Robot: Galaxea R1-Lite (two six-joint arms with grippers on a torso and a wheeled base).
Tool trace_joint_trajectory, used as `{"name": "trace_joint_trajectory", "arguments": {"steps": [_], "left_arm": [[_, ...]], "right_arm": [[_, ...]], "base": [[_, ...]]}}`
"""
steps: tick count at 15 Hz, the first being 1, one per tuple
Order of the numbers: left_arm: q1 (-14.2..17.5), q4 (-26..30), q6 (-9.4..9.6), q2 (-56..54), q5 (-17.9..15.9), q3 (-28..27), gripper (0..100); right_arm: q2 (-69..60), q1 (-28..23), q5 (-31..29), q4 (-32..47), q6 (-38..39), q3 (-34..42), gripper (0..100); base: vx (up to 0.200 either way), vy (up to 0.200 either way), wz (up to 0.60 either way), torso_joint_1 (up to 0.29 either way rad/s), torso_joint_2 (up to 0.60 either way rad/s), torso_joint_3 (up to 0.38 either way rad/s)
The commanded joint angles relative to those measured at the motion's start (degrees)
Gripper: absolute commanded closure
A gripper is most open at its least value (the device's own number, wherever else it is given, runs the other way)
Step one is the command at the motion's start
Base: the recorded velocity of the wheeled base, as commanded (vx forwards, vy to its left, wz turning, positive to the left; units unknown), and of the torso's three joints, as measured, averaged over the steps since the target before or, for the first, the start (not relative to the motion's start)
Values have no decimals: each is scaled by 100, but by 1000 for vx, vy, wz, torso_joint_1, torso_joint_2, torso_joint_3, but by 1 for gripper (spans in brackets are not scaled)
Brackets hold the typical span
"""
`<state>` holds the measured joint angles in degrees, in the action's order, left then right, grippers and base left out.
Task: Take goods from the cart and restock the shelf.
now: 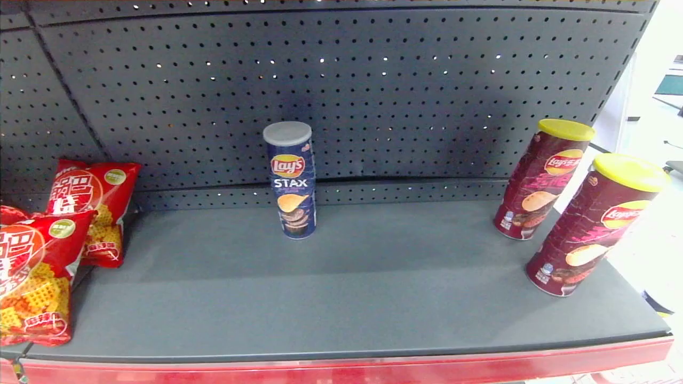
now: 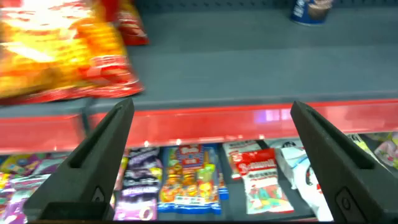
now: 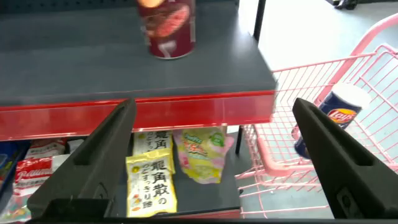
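On the grey shelf (image 1: 373, 298) a blue chip can (image 1: 291, 180) with a grey lid stands upright near the back, its base visible in the left wrist view as the blue chip can (image 2: 309, 10). Two dark red chip cans with yellow lids stand at the right: one (image 1: 540, 178) behind, one (image 1: 595, 225) nearer the front edge, seen also as a red can (image 3: 168, 28). Another blue can (image 3: 333, 118) sits in the pink cart (image 3: 323, 149). My left gripper (image 2: 211, 165) and right gripper (image 3: 214, 165) are both open, empty, below the shelf's red front edge.
Red snack bags (image 1: 37, 266) lie at the shelf's left end; a second bag (image 1: 96, 208) leans behind them. A pegboard back wall (image 1: 341, 90) closes the shelf. The lower shelf holds packaged sweets (image 2: 186, 180) and yellow packets (image 3: 152, 180). The shelf ends at the right beside the cart.
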<state>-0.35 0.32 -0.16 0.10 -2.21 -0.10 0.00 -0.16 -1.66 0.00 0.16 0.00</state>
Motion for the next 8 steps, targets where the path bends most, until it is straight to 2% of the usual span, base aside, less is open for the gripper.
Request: {"name": "trace_joint_trajectory", "arguments": {"steps": [1, 8], "left_arm": [[0, -5, -2, -1, 1, 1, 0], [0, -5, -11, -1, 1, 1, 0]], "right_arm": [[9, 7, -1, 0, 2, 0, 0], [9, -2, -1, 0, 2, 0, 0]], "base": [[0, -200, 0, 22, 17, -2], [0, -200, 0, 2, 1, 4]]}}
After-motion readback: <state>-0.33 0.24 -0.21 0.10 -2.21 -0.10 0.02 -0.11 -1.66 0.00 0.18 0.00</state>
